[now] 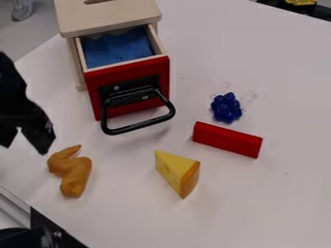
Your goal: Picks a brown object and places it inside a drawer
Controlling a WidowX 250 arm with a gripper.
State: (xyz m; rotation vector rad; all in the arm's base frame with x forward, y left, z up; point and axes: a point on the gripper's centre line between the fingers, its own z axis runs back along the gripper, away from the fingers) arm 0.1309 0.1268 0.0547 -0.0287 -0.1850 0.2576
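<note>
Black gripper (24, 147): jaws well parted, holding nothing. Brown chicken wing (76, 174): on white desk (278, 208), near the jaws, toward the viewer's side.

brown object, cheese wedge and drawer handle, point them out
Brown object (75, 175), camera view, on its lower part.
Cheese wedge (171, 165), camera view, on its pale yellow face.
Drawer handle (142, 125), camera view, on its black outer bar.
</note>
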